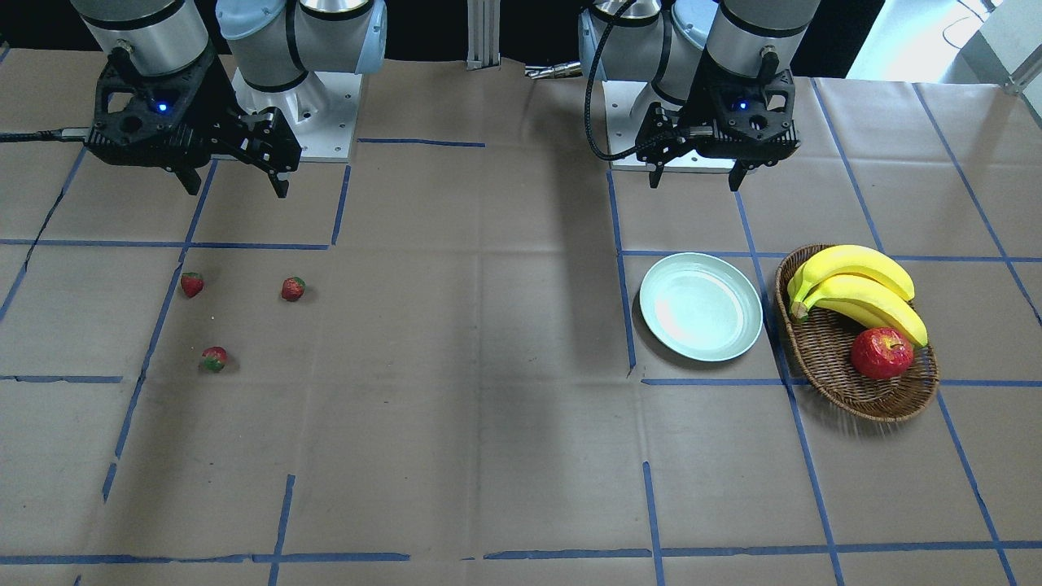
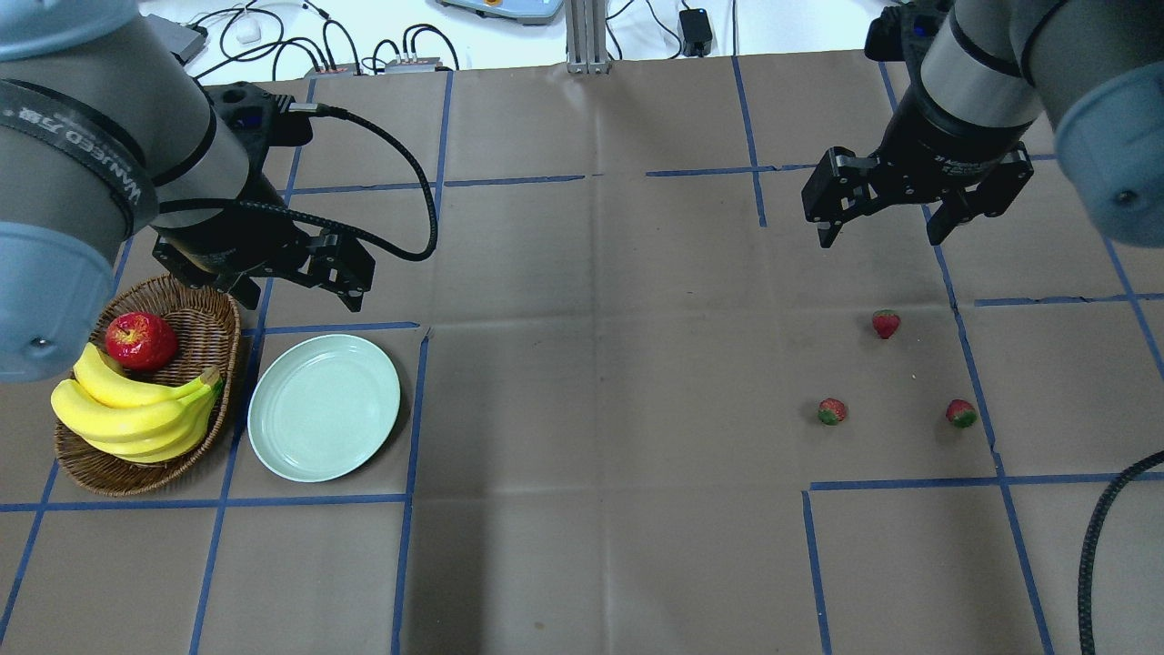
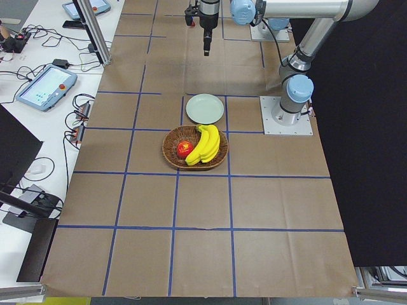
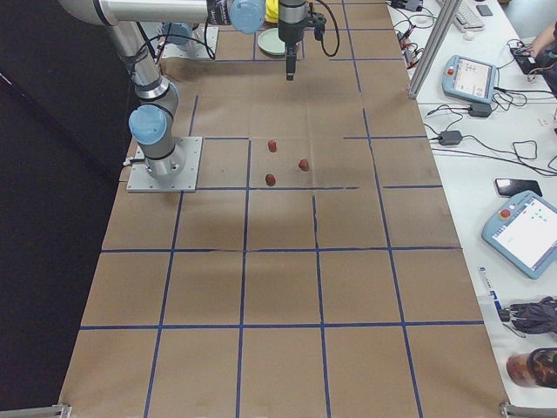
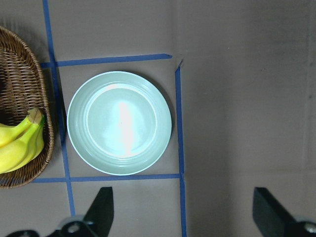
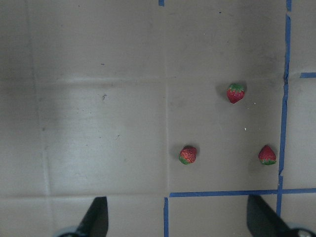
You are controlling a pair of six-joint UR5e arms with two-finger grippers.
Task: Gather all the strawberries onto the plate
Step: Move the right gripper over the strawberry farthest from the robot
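Observation:
Three tiny red strawberries lie apart on the brown paper on my right side: one [image 2: 886, 324], a second [image 2: 831, 411] and a third [image 2: 961, 413]. They also show in the right wrist view [image 6: 235, 93], [image 6: 188, 154], [image 6: 267, 155]. The pale mint-green plate [image 2: 325, 407] sits empty on my left side and shows in the left wrist view [image 5: 119, 122]. My left gripper [image 2: 300, 293] is open and empty, hovering above the table near the plate. My right gripper [image 2: 879, 238] is open and empty, hovering above the table near the strawberries.
A brown wicker basket [image 2: 225, 314] stands left of the plate and holds a red apple [image 2: 140, 340] and a bunch of yellow bananas [image 2: 136, 409]. Blue tape lines grid the paper. Bare paper lies between the plate and the strawberries.

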